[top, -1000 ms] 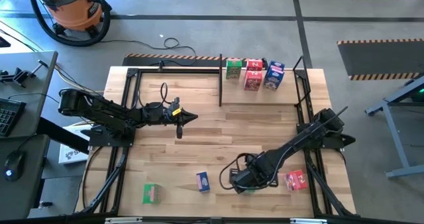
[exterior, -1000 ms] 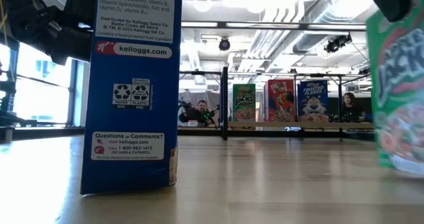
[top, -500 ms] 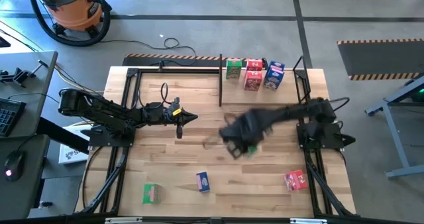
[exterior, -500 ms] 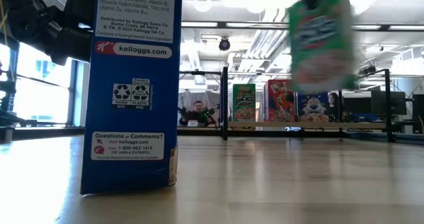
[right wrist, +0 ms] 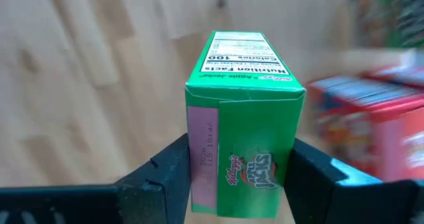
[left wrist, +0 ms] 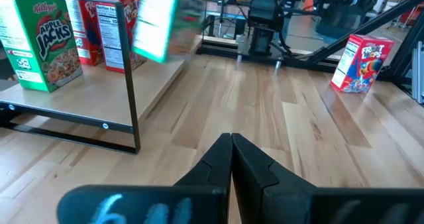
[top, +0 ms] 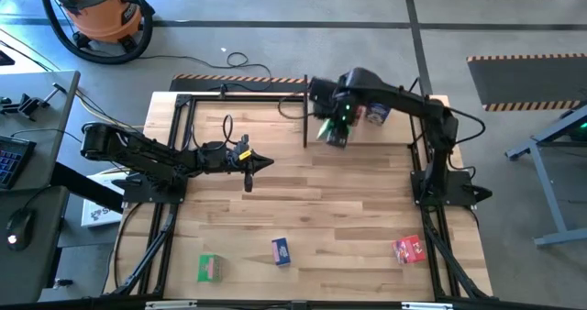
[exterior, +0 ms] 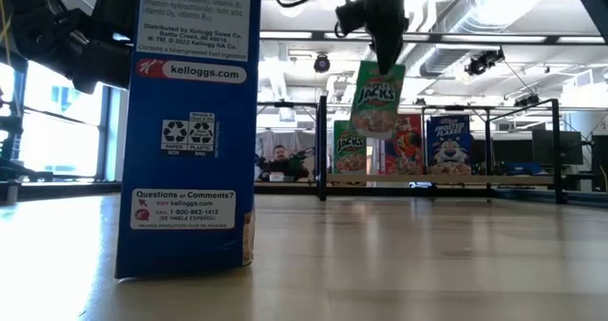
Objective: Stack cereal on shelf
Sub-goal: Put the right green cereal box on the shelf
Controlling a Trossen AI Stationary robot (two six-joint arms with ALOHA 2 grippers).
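My right gripper is shut on a green cereal box in the air at the near side of the black rod shelf, by its upright post. In the low view the box hangs in front of the boxes on the shelf. A green, a red and a blue box stand upright on the shelf. My left gripper is shut and empty, over the table's middle left. A green, a blue and a red box sit on the table near its front edge. My right gripper pinches the green box's upper end between its two fingers, one on each of two opposite faces. The fingers come from above, pointing down. The box hangs below them, slightly tilted and clear of the table and the shelf.
The shelf's post stands just left of the held box. Black base frames run along both sides of the table. The blue box stands close before the low camera. Bare wood lies in the table's middle.
My right gripper has risen from the table's near right part with the green box and swung quickly toward the far edge, up to the shelf. The box has been lifted clear of the table and now hangs in front of the shelf's boxes.
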